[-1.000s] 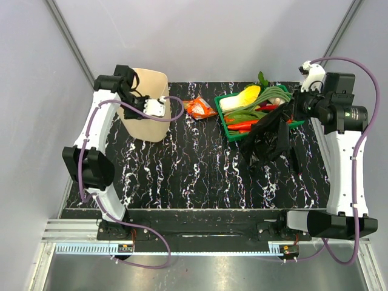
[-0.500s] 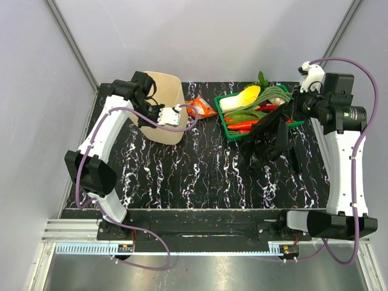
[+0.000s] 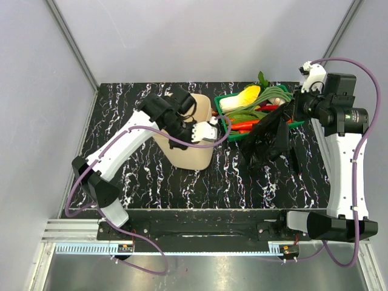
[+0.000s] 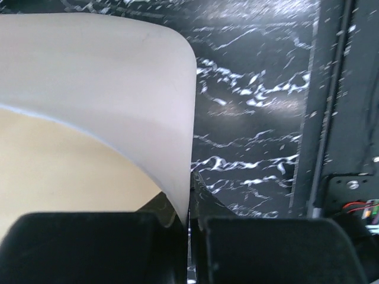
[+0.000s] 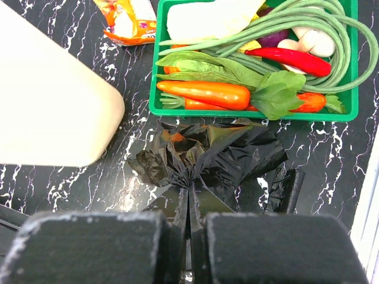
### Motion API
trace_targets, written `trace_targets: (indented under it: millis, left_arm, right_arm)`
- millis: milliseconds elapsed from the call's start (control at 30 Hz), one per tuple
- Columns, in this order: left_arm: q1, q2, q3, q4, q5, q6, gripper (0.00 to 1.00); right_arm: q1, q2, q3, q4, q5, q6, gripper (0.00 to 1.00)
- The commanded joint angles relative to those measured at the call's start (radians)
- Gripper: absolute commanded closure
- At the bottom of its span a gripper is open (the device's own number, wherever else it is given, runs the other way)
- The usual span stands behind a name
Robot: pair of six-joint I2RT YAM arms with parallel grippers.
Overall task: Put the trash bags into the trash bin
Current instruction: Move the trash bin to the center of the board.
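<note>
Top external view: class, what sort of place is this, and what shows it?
Probably a robot lab bench: two arms bolted to a black marbled table, bare grey walls, staged vegetable tray.

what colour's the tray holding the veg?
The tray is solid green. It shows best in the right wrist view.

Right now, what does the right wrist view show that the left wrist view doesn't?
Only the right wrist view: the black trash bag pinched in the right gripper, the green vegetable tray beyond it, and the orange snack wrapper. Only the left wrist view: the left gripper shut on the wall of the trash bin at its rim, with the bin's tan inside visible. Both: the bin's cream outer wall and the black marbled table.
</note>
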Motion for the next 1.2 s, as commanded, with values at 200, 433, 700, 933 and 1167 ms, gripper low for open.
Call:
trace_targets:
  millis: [200, 433, 700, 933, 1167]
  left_arm:
    - [-0.149, 0.007, 0.036, -0.036, -0.216, -0.34, 1.0]
    - [-0.2, 0.055, 0.056, -0.064, -0.216, -0.38, 1.0]
    - [-0.235, 0.088, 0.124, -0.113, -0.214, -0.391, 0.96]
    - [-0.235, 0.067, 0.139, -0.105, -0.214, -0.38, 0.55]
    - [-0.235, 0.021, 0.263, -0.009, -0.185, -0.348, 0.27]
  right_arm:
    - [-0.003, -0.025, 0.035, 0.02, 0.038, -0.019, 1.0]
    - [-0.003, -0.03, 0.027, 0.022, 0.041, -0.031, 1.0]
    - [-0.003, -0.021, 0.047, 0.02, 0.023, -0.026, 1.0]
    - [-0.003, -0.018, 0.058, 0.02, -0.005, -0.017, 1.0]
    - [-0.003, -0.008, 0.143, 0.02, -0.134, -0.01, 1.0]
